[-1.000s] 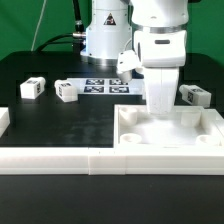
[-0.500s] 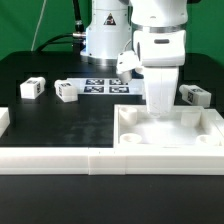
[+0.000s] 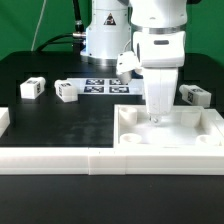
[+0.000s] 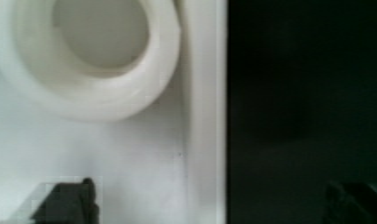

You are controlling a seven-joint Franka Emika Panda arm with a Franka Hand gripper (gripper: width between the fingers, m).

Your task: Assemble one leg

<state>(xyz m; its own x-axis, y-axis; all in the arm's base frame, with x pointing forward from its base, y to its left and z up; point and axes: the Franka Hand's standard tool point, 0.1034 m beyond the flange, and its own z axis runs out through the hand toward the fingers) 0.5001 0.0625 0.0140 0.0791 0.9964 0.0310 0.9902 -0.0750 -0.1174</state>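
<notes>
Several small white legs with tags lie on the black table: two at the exterior view's left [image 3: 33, 88] [image 3: 66, 91] and one at the right [image 3: 193, 95]. My gripper [image 3: 156, 117] is down at the far wall of the large white tray part [image 3: 128, 128] and holds nothing. In the wrist view the gripper [image 4: 210, 205] is open. One fingertip [image 4: 64, 200] is over the white tray part [image 4: 149, 150] near its round corner hole [image 4: 100, 40]. The other fingertip [image 4: 357, 200] is over the black table.
The marker board [image 3: 108, 86] lies in front of the robot base. Long white border rails [image 3: 60, 160] run along the front edge, with a short piece at the far left [image 3: 4, 118].
The gripper has sunk very slightly toward the tray part. The legs have not moved.
</notes>
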